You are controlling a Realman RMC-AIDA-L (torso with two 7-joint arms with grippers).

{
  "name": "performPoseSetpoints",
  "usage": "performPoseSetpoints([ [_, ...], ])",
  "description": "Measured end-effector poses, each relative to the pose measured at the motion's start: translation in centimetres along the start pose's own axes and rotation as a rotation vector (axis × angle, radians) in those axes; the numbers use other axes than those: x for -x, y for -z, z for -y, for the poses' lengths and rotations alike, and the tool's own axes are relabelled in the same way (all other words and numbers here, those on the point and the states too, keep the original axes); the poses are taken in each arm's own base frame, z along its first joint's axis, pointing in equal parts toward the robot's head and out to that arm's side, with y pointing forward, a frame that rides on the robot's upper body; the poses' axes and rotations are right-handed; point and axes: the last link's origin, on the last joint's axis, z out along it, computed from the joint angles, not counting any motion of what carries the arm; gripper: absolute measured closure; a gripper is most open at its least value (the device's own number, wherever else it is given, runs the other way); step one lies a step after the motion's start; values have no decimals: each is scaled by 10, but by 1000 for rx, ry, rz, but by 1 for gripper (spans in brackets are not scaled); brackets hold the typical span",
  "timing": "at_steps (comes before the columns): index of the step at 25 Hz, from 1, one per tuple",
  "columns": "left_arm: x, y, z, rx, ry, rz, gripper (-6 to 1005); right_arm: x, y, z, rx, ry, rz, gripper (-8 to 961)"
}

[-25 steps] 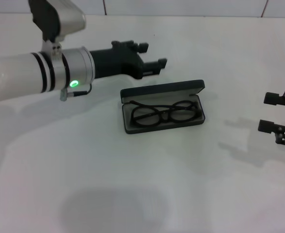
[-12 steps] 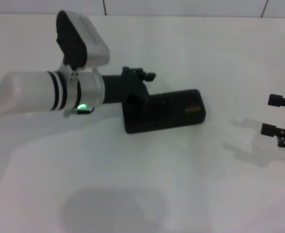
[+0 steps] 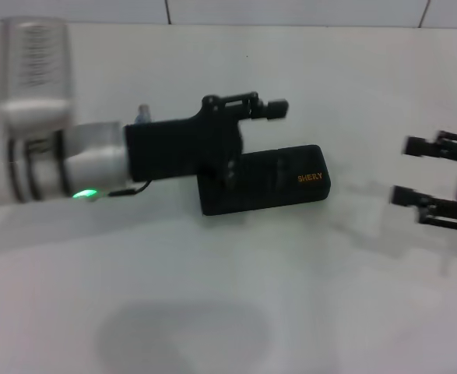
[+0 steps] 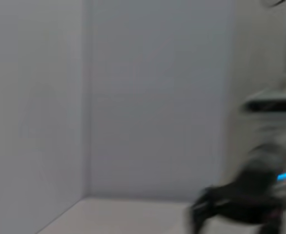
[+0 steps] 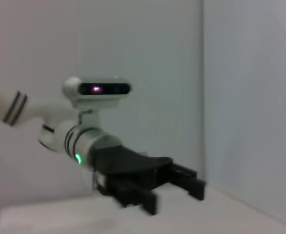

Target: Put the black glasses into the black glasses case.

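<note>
black glasses are hidden inside the shut flat black hard glasses case (image 3: 268, 178) mid-worktop; left gripper (image 3: 247, 117), fingers apart and empty, hovers at its far-left corner. next: withdraw. right gripper (image 3: 419, 171) idles, spread, at the right edge.

Head camera looks down at table (image 3: 212, 312); wrist cameras face walls; right wrist apparently shares left gripper (image 5: 174, 190).
</note>
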Motion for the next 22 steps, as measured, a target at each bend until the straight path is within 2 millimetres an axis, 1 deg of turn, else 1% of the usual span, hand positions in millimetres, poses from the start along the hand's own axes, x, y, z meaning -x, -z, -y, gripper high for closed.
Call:
performPoseSetpoints([
  [2,-4,16,-11,90,-7,-23,159,5,-19,-2,61,-11,35,251],
  [4,-3,29,-19,146,-2,-20,145,8,-36,-7,144,-16,51,244],
  [6,4,45,-26,121,13,-29,130,9,-47,-13,203,-15,53,237],
  [7,6,49,-27,103,17,-34,123,7,-51,-16,222,-9,57,209],
  [12,18,68,-37,20,22,-54,116,-1,-57,-28,252,29,90,67],
  [16,22,74,-41,15,33,-50,115,-3,-58,-30,258,49,98,67],
  [22,24,74,-43,33,29,-27,115,-4,-61,-34,284,64,97,67],
])
